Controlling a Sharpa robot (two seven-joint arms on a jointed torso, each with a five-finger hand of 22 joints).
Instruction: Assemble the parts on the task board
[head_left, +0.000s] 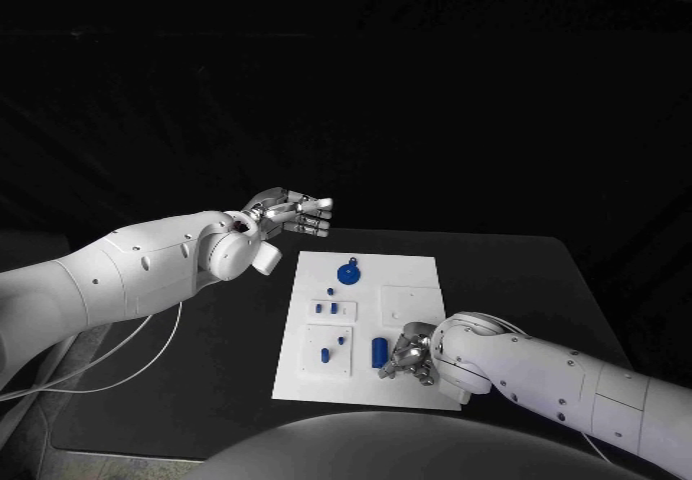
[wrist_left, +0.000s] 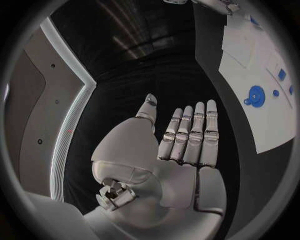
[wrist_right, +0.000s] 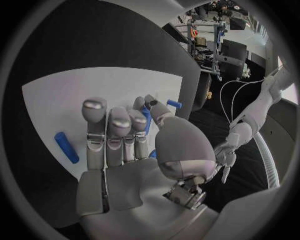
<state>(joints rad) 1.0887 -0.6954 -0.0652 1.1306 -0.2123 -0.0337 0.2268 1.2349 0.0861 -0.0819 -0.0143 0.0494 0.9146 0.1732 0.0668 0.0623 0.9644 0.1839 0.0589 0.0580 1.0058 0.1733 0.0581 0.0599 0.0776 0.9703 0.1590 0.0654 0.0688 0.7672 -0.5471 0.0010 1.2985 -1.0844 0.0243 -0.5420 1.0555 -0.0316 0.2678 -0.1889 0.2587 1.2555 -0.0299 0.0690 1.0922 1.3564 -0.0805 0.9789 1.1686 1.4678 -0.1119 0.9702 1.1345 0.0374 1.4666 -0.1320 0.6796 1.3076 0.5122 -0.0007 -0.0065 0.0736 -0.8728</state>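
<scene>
Presently catalogued, risks foremost.

Item, task board (head_left: 411, 300): white plate lying flat on the black worktop (head_left: 534, 270), between the two arms. It carries several small blue parts: a round disc with a tab (head_left: 349, 271) toward the far end, small pieces mid-board, and a blue cylinder (head_left: 379, 349) near the front edge.

Item, right hand (head_left: 408, 357): low over the board's near right corner, just beside the blue cylinder. In the right wrist view its fingers (wrist_right: 119, 132) are curled side by side over the white surface, with a blue part (wrist_right: 147, 119) showing between fingers and thumb. Whether that part is actually pinched or merely lies behind the fingers cannot be told.

Item, left hand (head_left: 293, 214): raised beyond the board's far left corner, fingers straight and together, holding nothing, well apart from every part.

Hazards, judged from this layout:
- A loose or partial pinch could let the blue part slip and roll; cylinders on a flat plate are likely to roll off toward the worktop.
- The lowered palm may nudge the loose cylinder (wrist_right: 66, 147) beside it, knocking it out of place.
- Downward pressure at the corner could shift the unsecured board, since the left hand is not bracing it.
- Misaligned insertion may jam a part in its seat.
</scene>
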